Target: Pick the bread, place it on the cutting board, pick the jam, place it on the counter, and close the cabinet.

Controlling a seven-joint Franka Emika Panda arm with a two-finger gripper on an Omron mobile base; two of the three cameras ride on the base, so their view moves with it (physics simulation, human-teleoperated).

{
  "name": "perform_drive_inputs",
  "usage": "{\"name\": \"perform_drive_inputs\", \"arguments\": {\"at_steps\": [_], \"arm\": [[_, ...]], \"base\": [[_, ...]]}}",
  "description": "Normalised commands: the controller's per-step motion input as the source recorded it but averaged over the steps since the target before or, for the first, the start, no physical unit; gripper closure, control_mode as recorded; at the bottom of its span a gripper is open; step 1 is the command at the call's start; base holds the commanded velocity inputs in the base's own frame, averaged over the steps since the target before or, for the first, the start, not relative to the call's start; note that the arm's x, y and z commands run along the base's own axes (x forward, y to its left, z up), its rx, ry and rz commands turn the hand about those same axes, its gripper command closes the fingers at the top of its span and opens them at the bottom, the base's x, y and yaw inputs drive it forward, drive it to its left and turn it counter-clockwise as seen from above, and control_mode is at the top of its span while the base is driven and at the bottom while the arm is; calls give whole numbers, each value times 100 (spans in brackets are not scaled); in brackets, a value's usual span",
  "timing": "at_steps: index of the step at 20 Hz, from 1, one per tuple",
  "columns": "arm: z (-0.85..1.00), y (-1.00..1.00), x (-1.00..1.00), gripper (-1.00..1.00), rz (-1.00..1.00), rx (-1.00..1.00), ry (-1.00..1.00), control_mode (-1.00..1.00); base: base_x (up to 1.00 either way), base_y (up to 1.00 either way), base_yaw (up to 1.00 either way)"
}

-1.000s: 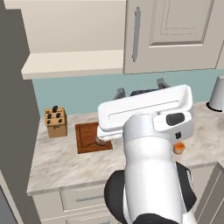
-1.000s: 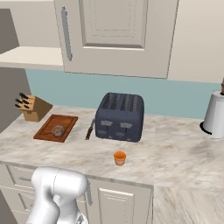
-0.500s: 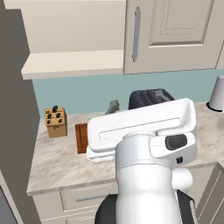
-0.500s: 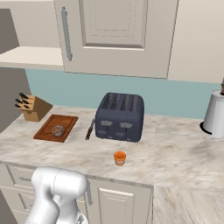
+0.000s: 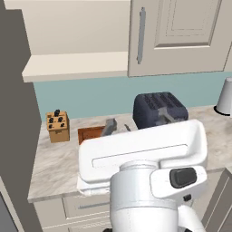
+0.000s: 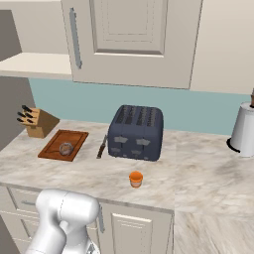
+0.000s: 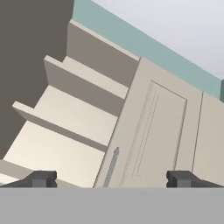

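Observation:
My gripper is open with nothing between its fingertips. It faces the cream cabinet door and its silver bar handle, with bare shelves exposed beside the door. From the base the same cabinet door hangs above the counter. On the counter's front, before the toaster, stands the orange jam jar. The reddish cutting board lies at the left with the small round bread on it. My arm covers much of the cutting board in the left base view.
A dark toaster stands mid-counter with a knife lying at its left side. A wooden knife block sits at the far left by the wall. A white appliance stands at the right end. Cream drawers run below.
In the left base view my arm has swung closer to the camera, now hiding the jam and more of the board. The counter things have not moved.

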Motion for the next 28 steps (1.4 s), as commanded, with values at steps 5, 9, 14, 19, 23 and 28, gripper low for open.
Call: {"name": "perform_drive_inputs", "arguments": {"at_steps": [5, 9, 14, 19, 23, 28], "arm": [[0, 12, -27, -100, 0, 0, 0, -100], [0, 11, -23, -100, 0, 1, 0, -100], [0, 11, -20, -100, 0, 4, 0, -100], [0, 15, -18, -100, 1, 9, 0, -100], [-1, 19, -16, -100, 2, 8, 0, -100], [-2, 17, -14, -100, 3, 6, 0, -100]], "base": [[0, 0, 0], [0, 0, 0], [0, 0, 0], [0, 0, 0], [0, 0, 0], [0, 0, 0]]}}
